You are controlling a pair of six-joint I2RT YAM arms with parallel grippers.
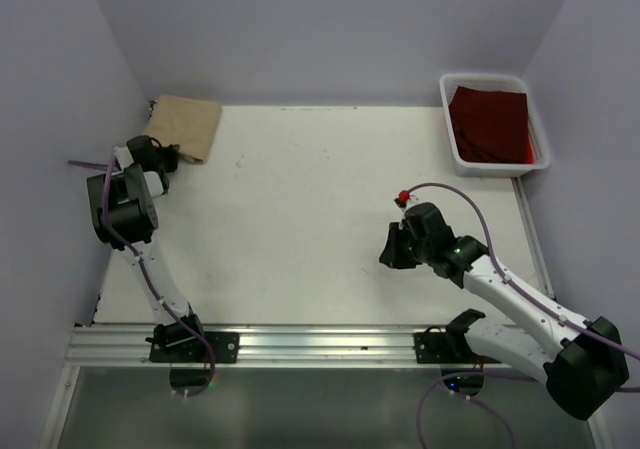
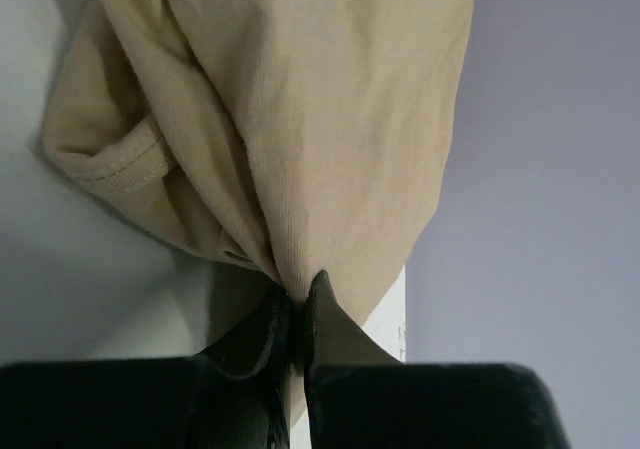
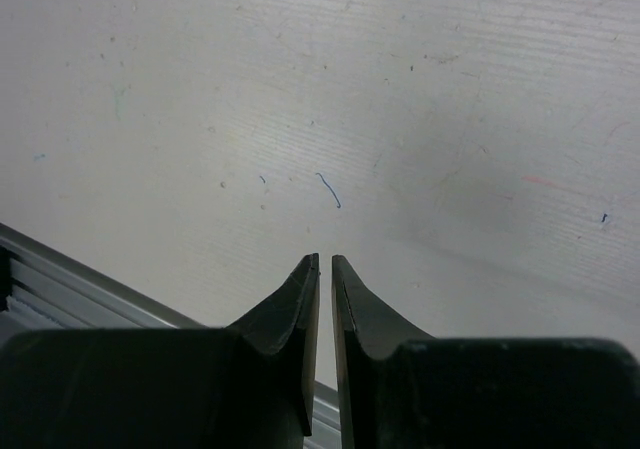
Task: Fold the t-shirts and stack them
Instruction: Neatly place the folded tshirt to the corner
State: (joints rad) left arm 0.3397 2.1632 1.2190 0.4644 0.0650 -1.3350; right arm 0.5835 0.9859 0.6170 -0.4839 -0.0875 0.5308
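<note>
the left gripper [image 2: 298, 291] is clamped on a bunched edge of the tan t-shirt [image 2: 320, 119], which lies as a compact bundle at the table's [image 1: 300, 199] far left corner, against the wall. the cloth looks light and limp. it would likely sag and unfold unless pinched through all layers at a hem. the right gripper [image 3: 325, 261], fingers almost together on nothing, hovers over bare table. the dark red t-shirt [image 1: 490, 124] lies in the white bin [image 1: 447, 104], far right.

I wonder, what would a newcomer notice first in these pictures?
The dark red t-shirt glows in the white bin at the far right corner of the table. At the far left corner, the left claw pinches the tan t-shirt. The right claw hangs shut and empty over the table.
</note>
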